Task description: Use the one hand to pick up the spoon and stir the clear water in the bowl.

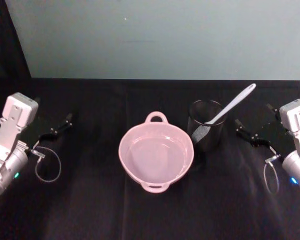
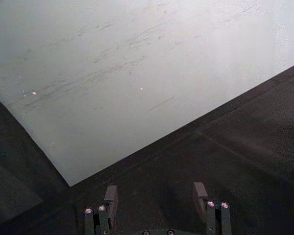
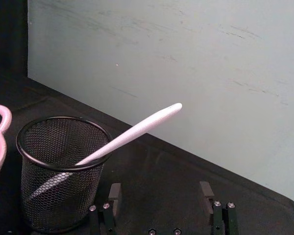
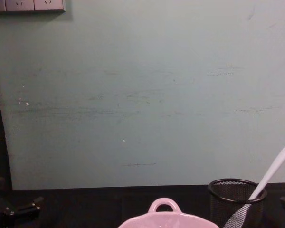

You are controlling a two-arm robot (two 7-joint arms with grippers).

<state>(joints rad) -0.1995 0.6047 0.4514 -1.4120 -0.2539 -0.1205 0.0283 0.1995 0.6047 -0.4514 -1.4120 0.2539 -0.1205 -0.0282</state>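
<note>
Right gripper (image 3: 158, 190): fingers spread wide, nothing between them, low over the table (image 1: 90, 200) at the 3 o'clock side. Left gripper (image 2: 156, 190): also spread and empty, parked at 9 o'clock, well apart from the bowl (image 1: 122, 150).

At 9 o'clock of the right gripper, near it, is the mesh cup (image 1: 206, 132), and the spoon (image 1: 230, 106) stands in it. The bowl is mid-table, and the cup is just beside it at 2 o'clock.

The spoon's long axis leans. The blade is down in the cup and the handle rises out over the rim toward 2 o'clock.

We judge the pickup not yet begun. We would pinch the bare handle above the rim, across its narrow width, then draw it out along its lean so the cup does not tip.
</note>
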